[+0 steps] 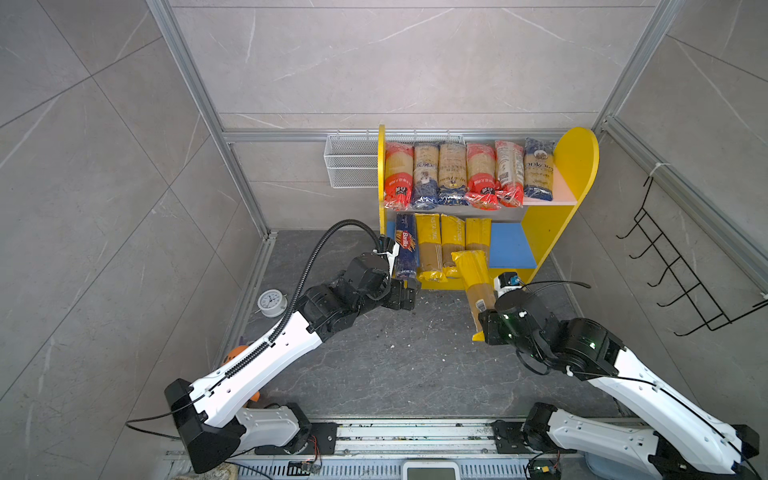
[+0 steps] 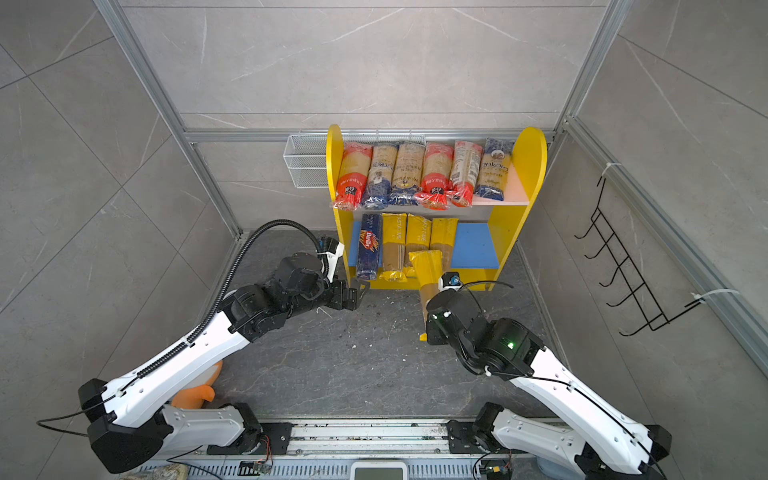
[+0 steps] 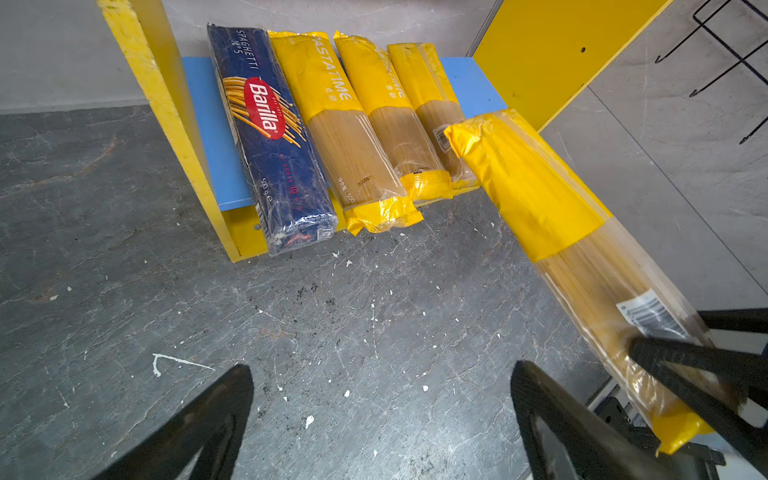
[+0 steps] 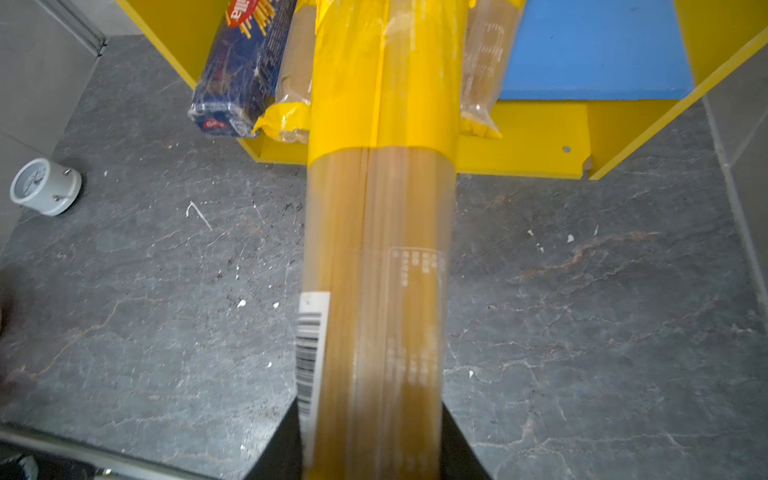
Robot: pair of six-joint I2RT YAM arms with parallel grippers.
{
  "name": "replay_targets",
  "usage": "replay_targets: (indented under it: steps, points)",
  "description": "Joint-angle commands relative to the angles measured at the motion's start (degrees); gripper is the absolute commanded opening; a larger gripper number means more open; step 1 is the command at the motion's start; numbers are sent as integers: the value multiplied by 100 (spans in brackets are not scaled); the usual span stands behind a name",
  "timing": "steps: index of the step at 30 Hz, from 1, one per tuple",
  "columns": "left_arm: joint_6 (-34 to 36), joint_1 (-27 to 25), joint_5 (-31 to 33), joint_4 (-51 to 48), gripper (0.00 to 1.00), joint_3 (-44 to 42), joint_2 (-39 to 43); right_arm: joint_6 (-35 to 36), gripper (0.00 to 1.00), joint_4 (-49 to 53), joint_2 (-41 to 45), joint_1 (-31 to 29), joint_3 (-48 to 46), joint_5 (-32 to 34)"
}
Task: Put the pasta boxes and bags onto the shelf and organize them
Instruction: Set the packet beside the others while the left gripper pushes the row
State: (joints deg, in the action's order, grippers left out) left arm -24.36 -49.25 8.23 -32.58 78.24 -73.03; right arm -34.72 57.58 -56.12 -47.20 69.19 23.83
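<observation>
Looking down from my console, I have the right gripper [image 4: 372, 451] clamped narrowly on the near end of a long see-through spaghetti bag with yellow ends [image 1: 473, 274], black fingers pressed against both of its sides in the right wrist view. The bag is held above the dark stone-patterned tabletop [image 1: 395, 365] and points at the small two-tier shelf with yellow side panels [image 1: 577, 153]. Its far yellow end sits over the front edge of the blue lower board [image 1: 509, 245], overlapping the rightmost bag lying there (whether the two touch, I cannot tell).

On that lower board, from the left, lie a dark-blue Barilla spaghetti box [image 1: 405, 249] and three yellow-ended spaghetti bags [image 1: 430, 249], side by side, their near ends poking past the board's front edge. On the pink upper board [image 1: 561, 189] six see-through spaghetti bags with red or dark-blue ends [image 1: 465, 174] lie in a tight row.

My left gripper [image 3: 382, 370] has its jaws spread wide, only tabletop showing between them, hovering just in front of the shelf's left front corner, near the Barilla box. A white wire mesh basket [image 1: 349, 166] hangs behind the shelf's left panel, a black wire hook rack [image 1: 681, 282] is on the right wall, and a small white alarm clock [image 1: 271, 300] sits at the tabletop's left edge.
</observation>
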Motion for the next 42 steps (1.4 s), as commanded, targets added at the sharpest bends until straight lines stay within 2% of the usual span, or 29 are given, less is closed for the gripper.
replay_targets:
  steps: [1, 9, 14, 20, 23, 30, 42]
  points:
    - [162, -14, -196, 321, 100, 252, -113, 449, 0, -1129, -156, 433, 354, 314]
    - [319, -7, -312, 504, 100, 561, -612, 1188, 0, -1953, -794, 1842, 496, -577]
    - [422, -3, -544, 611, 100, 1031, -1253, 1516, 0, -2387, -1324, 2786, 526, -1099]
    - [459, 39, -924, 711, 100, 1578, -1840, 1805, 0, -2967, -1911, 3550, 583, -1657]
    - [475, 43, -1039, 745, 100, 1732, -1948, 1904, 0, -3258, -2135, 3722, 540, -1744]
    - [458, 107, -1279, 717, 100, 1753, -1978, 2361, 0, -3662, -2672, 3869, 498, -1158]
    - [494, 239, -1365, 644, 100, 1821, -2093, 2944, 0, -4377, -3527, 4227, 680, -939]
